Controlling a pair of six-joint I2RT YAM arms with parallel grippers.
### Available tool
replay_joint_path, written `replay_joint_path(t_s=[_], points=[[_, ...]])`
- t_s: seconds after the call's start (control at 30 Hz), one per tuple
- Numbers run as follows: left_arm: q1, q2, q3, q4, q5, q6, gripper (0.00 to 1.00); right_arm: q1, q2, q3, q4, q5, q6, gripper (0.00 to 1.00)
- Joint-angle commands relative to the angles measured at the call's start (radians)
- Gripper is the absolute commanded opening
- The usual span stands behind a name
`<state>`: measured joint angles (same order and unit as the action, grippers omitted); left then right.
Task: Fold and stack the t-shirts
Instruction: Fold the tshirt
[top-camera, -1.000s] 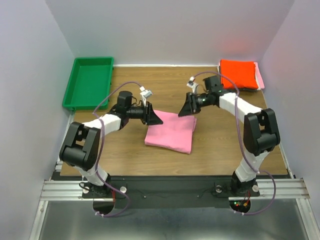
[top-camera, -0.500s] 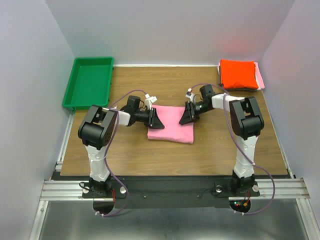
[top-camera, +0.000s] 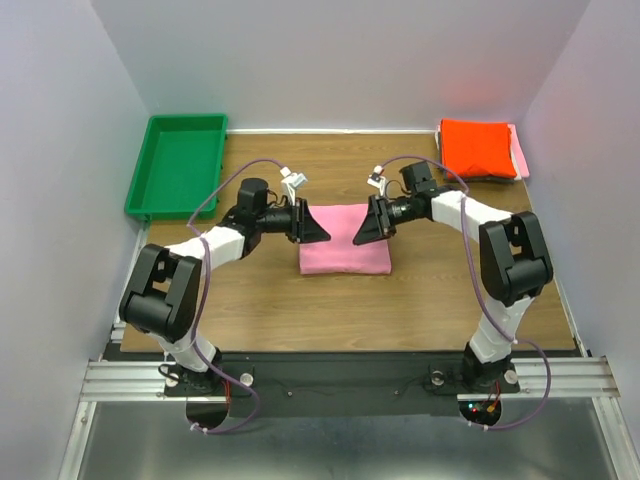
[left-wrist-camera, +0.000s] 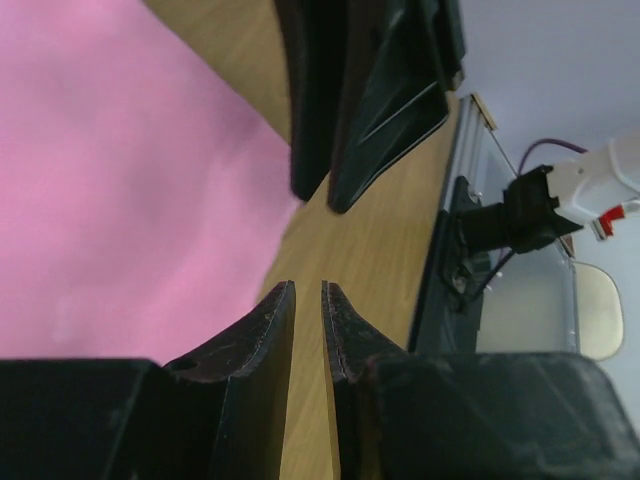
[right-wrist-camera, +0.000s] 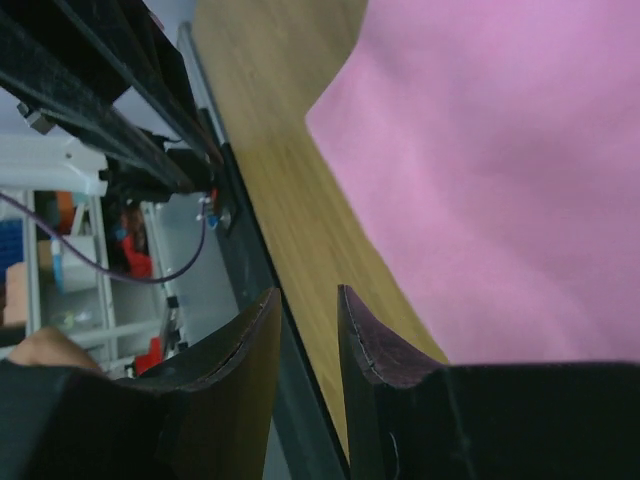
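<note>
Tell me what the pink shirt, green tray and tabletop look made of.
Pink t-shirt: soft knit fabric, probably cotton, matte; it lies folded flat with soft creases.
Green tray: looks like moulded plastic, smooth with a slight sheen and one uniform colour.
Tabletop: wood or wood-look laminate, light brown with grain lines; can't tell which.

soft matt t-shirt (top-camera: 345, 242) — smooth wood table (top-camera: 420, 300)

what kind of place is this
Likely a robot lab cell: a wooden table walled by plain white panels, two arms bolted to a metal rail, a folded pink t-shirt between them.
</note>
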<state>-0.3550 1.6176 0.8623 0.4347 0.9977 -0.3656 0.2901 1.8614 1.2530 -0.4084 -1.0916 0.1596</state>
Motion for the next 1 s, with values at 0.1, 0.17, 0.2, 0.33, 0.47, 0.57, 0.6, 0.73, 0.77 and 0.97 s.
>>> replay_joint_path(t_s=[0.1, 0.17, 0.2, 0.33, 0.47, 0.57, 0.6, 0.73, 0.77, 0.97], points=[[-0.076, 0.057, -0.101, 0.087, 0.009, -0.087, 0.29, 0.05, 0.076, -0.066, 0.077, -0.059, 0.046, 0.36], [-0.067, 0.142, -0.082, 0.082, -0.005, -0.082, 0.29, 0.043, 0.14, -0.066, 0.077, -0.044, 0.02, 0.36], [-0.059, 0.171, -0.072, 0.04, -0.02, -0.05, 0.29, 0.034, 0.157, -0.067, 0.077, -0.036, 0.012, 0.36], [0.019, 0.321, -0.054, -0.03, -0.097, 0.013, 0.29, -0.008, 0.211, -0.086, 0.074, 0.013, -0.032, 0.35], [0.083, 0.358, -0.054, -0.073, -0.104, 0.045, 0.29, -0.063, 0.237, -0.118, 0.06, 0.054, -0.075, 0.35], [0.106, 0.326, -0.045, -0.112, -0.091, 0.071, 0.3, -0.072, 0.201, -0.132, 0.027, 0.05, -0.094, 0.35], [0.113, 0.309, -0.048, -0.119, -0.076, 0.079, 0.3, -0.071, 0.2, -0.132, 0.011, 0.049, -0.103, 0.35], [0.12, 0.155, -0.059, -0.214, 0.01, 0.18, 0.31, -0.071, 0.046, -0.115, -0.047, 0.02, -0.117, 0.36], [0.117, 0.121, -0.066, -0.221, 0.03, 0.209, 0.31, -0.071, 0.021, -0.112, -0.056, 0.001, -0.102, 0.36], [0.05, 0.002, -0.082, -0.229, 0.05, 0.229, 0.33, -0.048, -0.035, -0.167, -0.058, -0.053, -0.094, 0.37]])
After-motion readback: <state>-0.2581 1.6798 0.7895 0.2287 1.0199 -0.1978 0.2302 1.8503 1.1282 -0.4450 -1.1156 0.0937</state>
